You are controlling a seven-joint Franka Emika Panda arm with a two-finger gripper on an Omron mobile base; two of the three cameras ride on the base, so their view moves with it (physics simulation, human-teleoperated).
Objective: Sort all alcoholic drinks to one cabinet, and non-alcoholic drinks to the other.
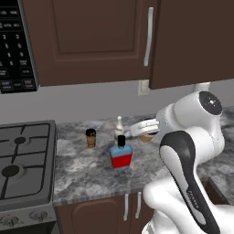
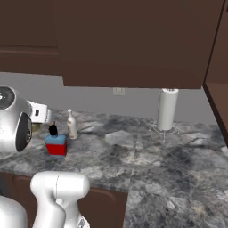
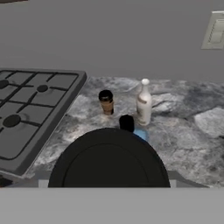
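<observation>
Marbled counter (image 1: 87,171) with a gas stove (image 1: 23,160) at its left. The squat blue bottle (image 1: 121,155) with red label and black cap stands upright near the counter's front. The slim pale bottle (image 1: 119,128) with white cap is upright just behind it, closer to the wall. A tan coffee cup (image 1: 91,138) with black lid stands left of both bottles, between them and the stove, apart from them. The gripper (image 1: 145,129) reaches in low from the right, beside the pale bottle, with a second tan cup (image 1: 146,137) right at its fingers. In the hand view that cup's black lid (image 3: 109,159) looms large and round at the bottom, hiding the fingertips, so I can't tell whether the jaws are clamped on it or loose around it. The dark brown wall cabinet (image 1: 91,36) above has its door closed, with a silver bar handle (image 1: 148,36) on the right edge. A paper towel roll (image 2: 167,109) stands farther right, by the wall.
</observation>
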